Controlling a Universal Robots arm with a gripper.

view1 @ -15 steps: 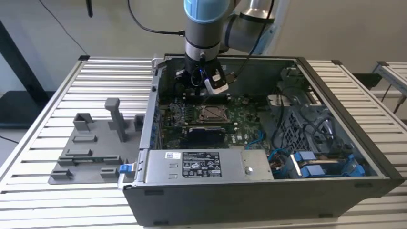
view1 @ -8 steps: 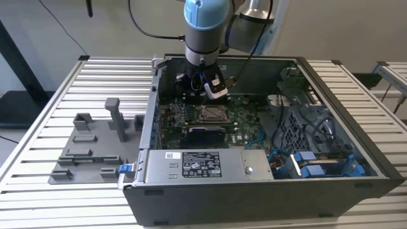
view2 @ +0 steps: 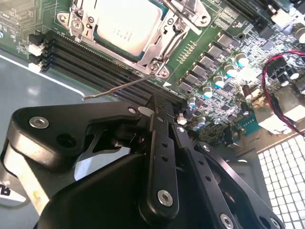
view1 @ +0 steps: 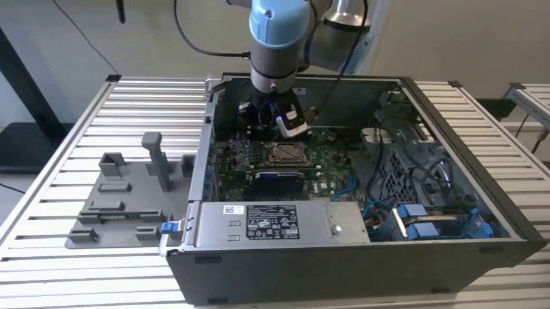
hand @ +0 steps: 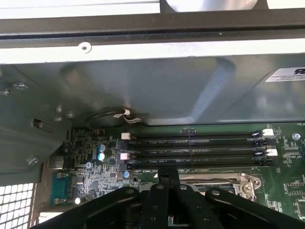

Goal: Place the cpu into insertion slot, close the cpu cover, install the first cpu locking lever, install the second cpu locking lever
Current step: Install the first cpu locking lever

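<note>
Gripper (view2: 162,101), fingers pressed together (likely as a narrow pusher), hovers at twelve o'clock of the cpu (view1: 284,152) in the exterior view, just beside the loose locking lever (view2: 119,88).

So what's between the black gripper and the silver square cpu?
In the second wrist view, long black memory slots and a thin silvery lever rod lie between gripper and cpu.

A silver slatted aluminium table (view1: 129,109) carried a dark grey, open-topped metal computer case (view1: 344,270), which stood directly on the slats and covered much of the surface. Just beside the case, on the exterior view's left, a flat grey plastic fixture plate (view1: 112,215) with raised blocks and one upright post lay on the same slats. Bare slats showed past the case on the exterior view's right.
</note>
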